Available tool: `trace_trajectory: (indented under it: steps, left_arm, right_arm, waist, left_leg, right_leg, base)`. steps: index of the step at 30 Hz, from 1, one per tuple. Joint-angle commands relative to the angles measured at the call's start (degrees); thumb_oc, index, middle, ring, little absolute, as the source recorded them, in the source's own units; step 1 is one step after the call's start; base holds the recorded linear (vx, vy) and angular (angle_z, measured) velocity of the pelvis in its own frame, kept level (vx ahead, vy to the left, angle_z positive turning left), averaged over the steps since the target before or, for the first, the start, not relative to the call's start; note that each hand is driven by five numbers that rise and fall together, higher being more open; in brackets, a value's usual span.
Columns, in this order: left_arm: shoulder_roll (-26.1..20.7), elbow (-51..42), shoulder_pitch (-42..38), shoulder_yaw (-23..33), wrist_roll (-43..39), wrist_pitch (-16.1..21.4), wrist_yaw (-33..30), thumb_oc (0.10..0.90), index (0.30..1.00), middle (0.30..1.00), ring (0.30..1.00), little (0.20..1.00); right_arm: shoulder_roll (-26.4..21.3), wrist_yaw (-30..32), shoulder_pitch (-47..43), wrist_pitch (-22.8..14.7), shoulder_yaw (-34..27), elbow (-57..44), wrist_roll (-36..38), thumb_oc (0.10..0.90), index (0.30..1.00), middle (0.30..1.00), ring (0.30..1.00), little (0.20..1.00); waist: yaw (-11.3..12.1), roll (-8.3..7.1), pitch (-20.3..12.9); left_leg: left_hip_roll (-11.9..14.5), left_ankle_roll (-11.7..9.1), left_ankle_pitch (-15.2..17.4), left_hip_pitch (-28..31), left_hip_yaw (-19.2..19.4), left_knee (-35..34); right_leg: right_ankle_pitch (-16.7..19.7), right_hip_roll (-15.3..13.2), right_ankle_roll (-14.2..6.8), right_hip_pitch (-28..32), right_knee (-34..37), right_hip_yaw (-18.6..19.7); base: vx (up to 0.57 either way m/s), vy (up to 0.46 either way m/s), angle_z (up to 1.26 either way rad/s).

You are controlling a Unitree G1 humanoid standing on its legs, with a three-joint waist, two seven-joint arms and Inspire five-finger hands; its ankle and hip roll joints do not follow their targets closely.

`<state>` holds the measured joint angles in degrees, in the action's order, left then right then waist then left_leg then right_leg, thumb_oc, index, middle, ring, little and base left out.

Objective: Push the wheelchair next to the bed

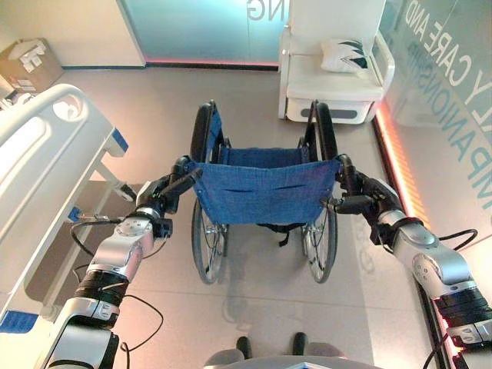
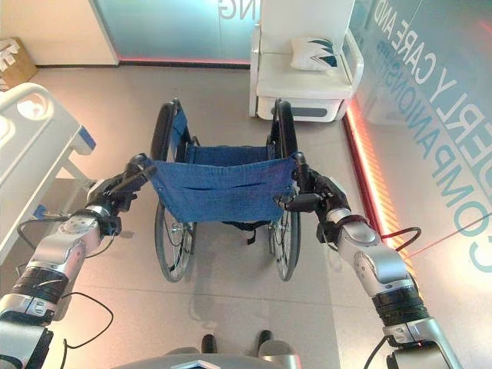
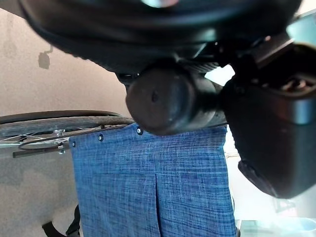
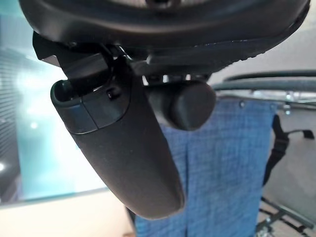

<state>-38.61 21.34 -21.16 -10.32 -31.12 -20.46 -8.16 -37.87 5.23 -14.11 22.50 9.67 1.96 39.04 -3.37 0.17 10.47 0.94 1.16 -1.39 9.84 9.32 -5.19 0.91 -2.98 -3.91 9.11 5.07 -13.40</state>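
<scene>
standing in the middle of the floor, the wheelchair [image 1: 263,207] faces away, its blue cloth back [image 1: 264,188] turned toward the near side. the left hand [image 1: 171,189] is open at the left push handle [image 3: 165,101], and the right hand [image 1: 355,191] is open at the right push handle [image 4: 185,103]; each wrist view shows the rounded black end of its handle poking out past the open fingers. the bed [image 1: 42,165] runs along the left, with its white rail and foot end just left of the left arm, so the wheelchair sits near it but not yet drawn up alongside.

as a judgement: the frame looks stiff and fairly heavy, yet it should roll easily on the smooth floor. the cloth back is soft and would give under a push, so the two handles are the right place to hold. uneven force from the two hands would swing it round, which is what a turn toward the bed calls for.

counting: one wheelchair with two big rear wheels [image 1: 206,238] and two push handles, one bed, one white armchair [image 1: 332,69] at the far side with one cushion [image 1: 346,55] on it, and one cardboard box [image 1: 27,65] far left.
</scene>
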Motion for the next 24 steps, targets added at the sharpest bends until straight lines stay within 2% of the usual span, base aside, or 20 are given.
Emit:
trace_trajectory:
  steps: [1, 2, 3, 5, 6, 7, 8, 9, 11, 14, 24]
  left_arm:
    - [-3.1, 1.4, -6.8, -2.1, 2.7, 5.8, -0.4, 0.8, 0.9, 0.9, 0.9, 0.9]
    - [-3.2, 1.1, -7.0, -2.2, 2.6, 6.4, -0.8, 0.8, 0.9, 0.9, 0.9, 0.9]
    - [-3.2, 0.9, -6.9, -2.2, 2.4, 7.4, -0.6, 0.8, 0.9, 0.9, 0.9, 0.9]
    - [-2.9, 0.3, -6.7, -2.1, 1.2, 9.5, 0.5, 0.8, 0.9, 0.9, 0.9, 0.9]
    - [-2.6, -0.2, -6.6, -2.0, 0.3, 10.4, 1.4, 0.8, 0.9, 0.9, 0.9, 0.9]
    - [-2.3, -0.9, -6.4, -1.8, -0.7, 11.2, 2.4, 0.8, 0.9, 0.9, 0.9, 0.9]
    - [-1.7, -2.0, -6.0, -1.7, -2.0, 11.7, 3.3, 0.8, 0.9, 0.9, 0.9, 0.9]
    - [-1.0, -3.2, -5.4, -1.6, -2.9, 12.5, 4.4, 0.8, 0.9, 0.9, 0.9, 0.9]
    - [-0.5, -4.3, -4.8, -1.4, -4.3, 12.6, 6.0, 0.8, 0.9, 0.9, 0.9, 0.9]
    - [0.3, -6.0, -3.7, -1.4, -5.7, 11.1, 9.6, 0.8, 0.9, 0.9, 0.9, 0.9]
    - [-0.6, -5.1, -3.3, -1.3, -6.2, 9.5, 10.1, 0.8, 0.9, 0.9, 0.9, 0.9]
  right_arm:
    - [-0.8, -6.5, -8.0, -4.9, 4.5, -4.9, 5.3, 0.8, 0.9, 0.9, 0.9, 0.9]
    - [-0.7, -7.0, -8.0, -5.1, 4.6, -4.6, 5.3, 0.8, 0.9, 0.9, 0.9, 0.9]
    - [-0.7, -7.1, -7.9, -5.3, 4.6, -4.5, 5.6, 0.764, 0.846, 0.846, 0.846, 0.846]
    - [-0.7, -7.5, -7.8, -5.4, 4.6, -4.3, 6.4, 0.591, 0.587, 0.587, 0.587, 0.587]
    - [-0.6, -7.8, -7.6, -5.5, 4.4, -4.2, 6.4, 0.562, 0.542, 0.542, 0.542, 0.542]
    - [-0.5, -7.9, -7.4, -5.7, 4.2, -4.2, 6.3, 0.552, 0.528, 0.528, 0.528, 0.528]
    - [-0.3, -8.0, -7.0, -5.9, 3.8, -4.2, 6.0, 0.513, 0.469, 0.469, 0.469, 0.469]
    - [-0.1, -8.2, -6.4, -6.4, 3.4, -4.1, 5.6, 0.419, 0.328, 0.328, 0.328, 0.328]
    - [0.1, -8.2, -6.0, -6.6, 3.0, -4.1, 5.5, 0.4, 0.3, 0.3, 0.3, 0.3]
    - [0.4, -8.3, -5.5, -7.2, 2.4, -3.9, 5.5, 0.4, 0.3, 0.3, 0.3, 0.3]
    - [-0.3, -7.3, -6.5, -6.9, 2.9, -3.0, 6.3, 0.4, 0.3, 0.3, 0.3, 0.3]
  waist:
    - [0.9, -0.75, -4.3]
    - [0.9, -0.8, -4.3]
    - [1.0, -0.83, -4.3]
    - [1.0, -0.93, -4.4]
    - [1.1, -0.98, -4.5]
    - [1.1, -1.03, -4.5]
    - [1.1, -1.08, -4.5]
    - [1.1, -1.11, -4.5]
    - [1.1, -1.15, -4.5]
    - [1.2, -1.16, -4.4]
    - [1.6, -1.1, -4.7]
  left_leg:
    - [-1.1, -2.7, 0.1, -1.4, 2.4, 0.2]
    - [-1.1, -2.7, 0.1, -1.4, 2.4, 0.2]
    - [-1.1, -2.7, 0.1, -1.5, 2.3, 0.2]
    - [-1.0, -2.8, 0.1, -1.5, 2.4, 0.2]
    - [-1.0, -2.8, 0.1, -1.5, 2.4, 0.2]
    - [-1.0, -2.8, 0.1, -1.5, 2.4, 0.2]
    - [-0.9, -2.8, 0.1, -1.4, 2.5, 0.2]
    - [-0.8, -2.8, 0.2, -1.4, 2.6, 0.2]
    - [-0.8, -2.9, 0.3, -1.3, 2.7, 0.2]
    - [-0.7, -2.8, 0.4, -1.1, 2.8, 0.2]
    - [-1.1, -2.6, 0.6, -0.7, 2.3, 0.2]
  right_leg:
    - [-0.7, 1.1, -1.4, -1.0, -2.8, -1.0]
    - [-0.8, 1.1, -1.4, -1.0, -2.8, -1.1]
    - [-0.8, 1.1, -1.5, -1.0, -2.8, -1.1]
    - [-0.8, 1.0, -1.5, -0.9, -2.8, -1.3]
    - [-0.8, 1.0, -1.5, -0.9, -2.8, -1.3]
    - [-0.8, 1.0, -1.5, -1.0, -2.9, -1.3]
    - [-0.8, 1.0, -1.5, -1.0, -2.9, -1.3]
    - [-0.8, 1.0, -1.5, -0.9, -2.9, -1.4]
    - [-0.8, 1.0, -1.5, -0.8, -2.9, -1.4]
    - [-0.8, 1.0, -1.5, -0.7, -2.8, -1.6]
    - [-0.8, 0.8, -1.7, -0.4, -2.7, -1.6]
  base:
    - [0.02, -0.009, 0.04]
    - [0.01, -0.007, 0.03]
    - [0.0, 0.0, 0.0]
    - [0.0, 0.0, 0.0]
    - [0.0, 0.0, 0.0]
    - [0.0, 0.0, 0.0]
    - [0.02, -0.007, 0.04]
    - [0.02, -0.004, 0.03]
    - [0.02, 0.001, 0.04]
    - [0.0, 0.001, 0.01]
    - [0.0, 0.0, 0.0]
